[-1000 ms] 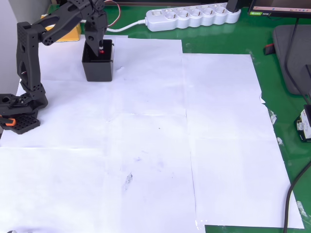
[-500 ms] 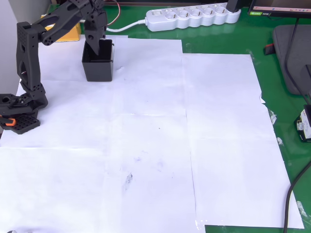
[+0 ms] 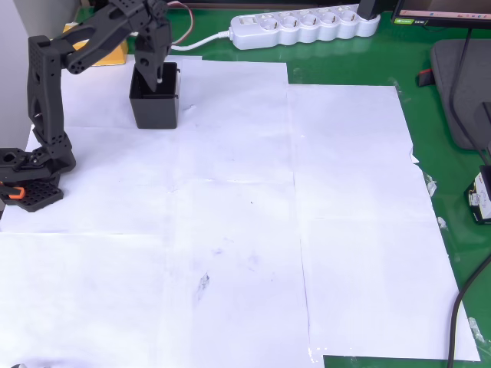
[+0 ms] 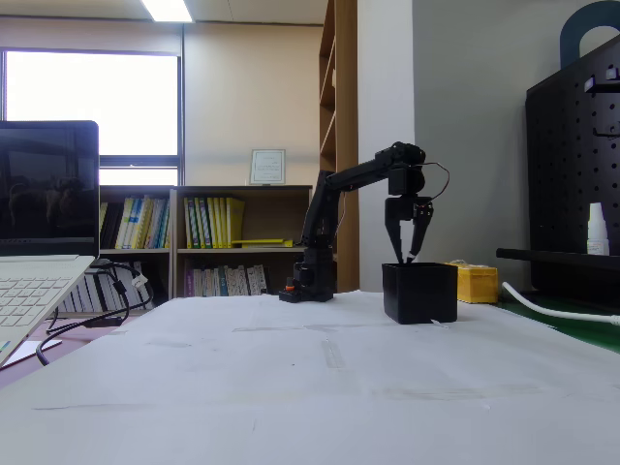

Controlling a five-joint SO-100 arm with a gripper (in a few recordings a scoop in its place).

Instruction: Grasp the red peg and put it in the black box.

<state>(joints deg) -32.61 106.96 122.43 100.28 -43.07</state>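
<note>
Slightly raised, spread tool [image 4: 406, 258] above square, straight-walled black box [image 3: 154, 108]

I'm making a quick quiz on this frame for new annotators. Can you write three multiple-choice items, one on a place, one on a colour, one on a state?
1. Where is the gripper?
A. directly above the black box
B. over the power strip
C. resting on the paper

2. What colour is the box behind the black box in the fixed view?
A. red
B. yellow
C. white

3. How do the gripper's jaws stand?
A. shut flat together
B. open, nothing between them
C. shut on a peg

Answers: 1 A, its fingertips hang at the box's rim. 2 B, the yellow box. 3 B, a clear gap shows between the fingers.
</note>
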